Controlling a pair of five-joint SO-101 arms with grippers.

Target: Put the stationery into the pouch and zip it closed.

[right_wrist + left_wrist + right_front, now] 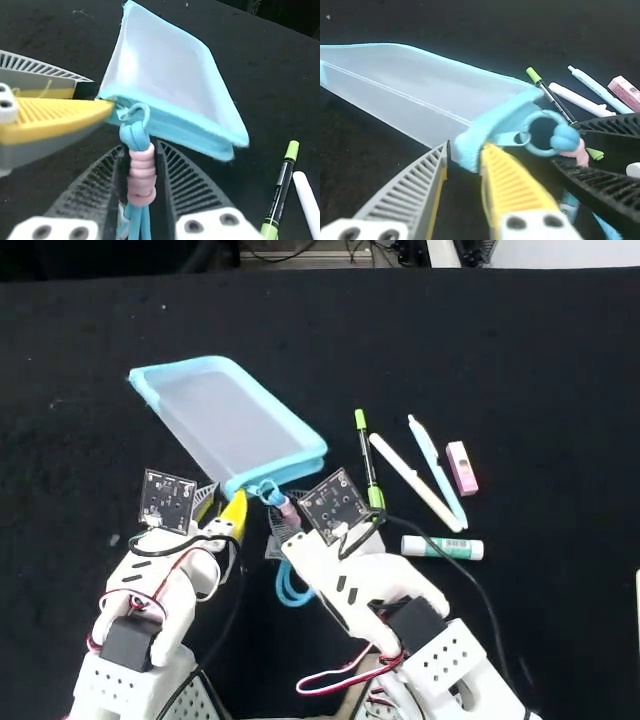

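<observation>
Teal pouch [228, 420] x1, 5 stationery pcs [410, 480] beside; L jaws closing on its edge, R jaws zip cord [141, 170].

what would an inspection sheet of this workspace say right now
surface: black cloth over the table
job's things: pouch is tilted with nothing seen inside; green-capped pen, white pen, blue pen, pink eraser and glue stick lie on the cloth beside it
clutter: nothing seen
grippers: left hand closing on the pouch's near corner; right hand shut on the zip pull cord
cables: red and white wire loops at the right arm's base
surroundings: cables beyond the far edge
</observation>
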